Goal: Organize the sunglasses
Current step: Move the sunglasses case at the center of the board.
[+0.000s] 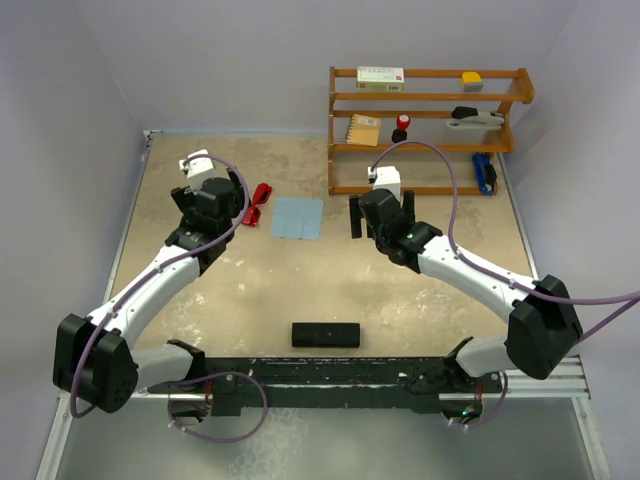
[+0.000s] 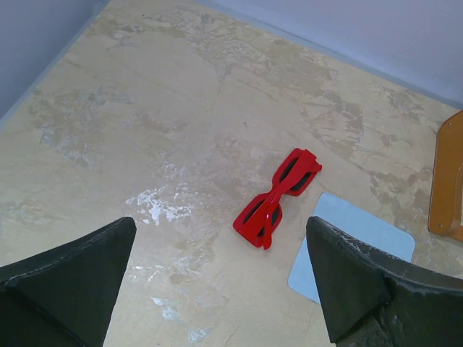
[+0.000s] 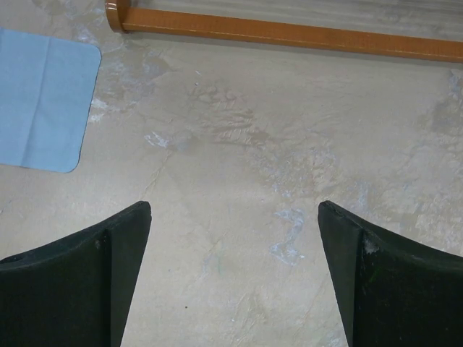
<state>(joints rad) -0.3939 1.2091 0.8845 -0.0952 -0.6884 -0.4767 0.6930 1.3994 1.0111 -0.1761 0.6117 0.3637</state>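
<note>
Left end effector (image 1: pixel 212 203) wide open, empty, above the desk (image 1: pixel 250 290) at far left. Red sunglasses (image 2: pixel 277 196) folded, lying flat on desk just right of it, ahead of its fingers in wrist view, untouched. Blue cloth (image 1: pixel 298 217) flat just right of sunglasses. Black case (image 1: pixel 325 334) at near edge, center, well apart from both. Right end effector (image 1: pixel 382 222) wide open, empty, over bare desk right of cloth. Wooden shelf (image 1: pixel 430 148) behind it, far right.
</note>
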